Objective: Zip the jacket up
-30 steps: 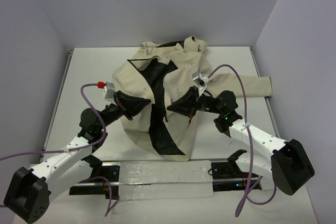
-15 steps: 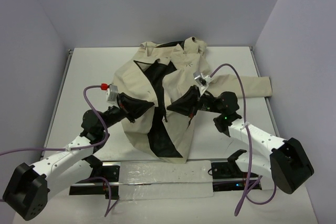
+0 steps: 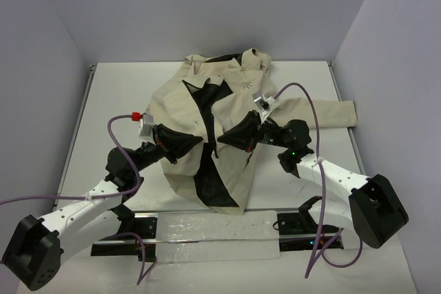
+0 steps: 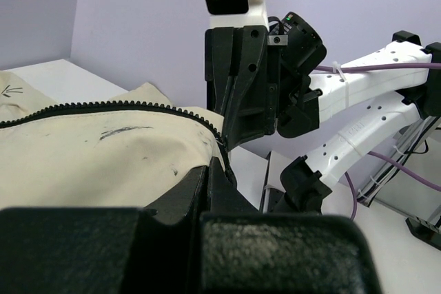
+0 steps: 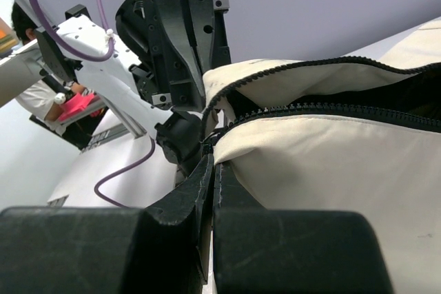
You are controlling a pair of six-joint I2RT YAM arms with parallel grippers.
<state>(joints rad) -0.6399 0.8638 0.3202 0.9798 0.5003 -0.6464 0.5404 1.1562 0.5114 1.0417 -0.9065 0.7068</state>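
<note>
The left fingers are pressed together on the jacket, pinching the front edge that lies on the left in the top view. In the left wrist view they meet with no gap, just where a row of dark zip teeth runs along the cream cloth down to their tips. The right fingers are likewise closed tight on the facing front edge. The right wrist view shows them shut at the point where two lines of teeth come together, with cream cloth draped over their right side. The two pairs of tips point at each other and are near, and both edges are lifted high where they are pinched. The front is open, and black lining shows in a long strip down the middle. The jacket lies spread on the white tabletop, at its middle and reaching toward the far edge. The hood is bunched at the far end, and the hem lies close to the arms' bases. One sleeve stretches flat toward the right wall. A small dark star-like mark sits on the chest near the hood. A purple cable arcs above the right arm, and another loops beside the left arm.
</note>
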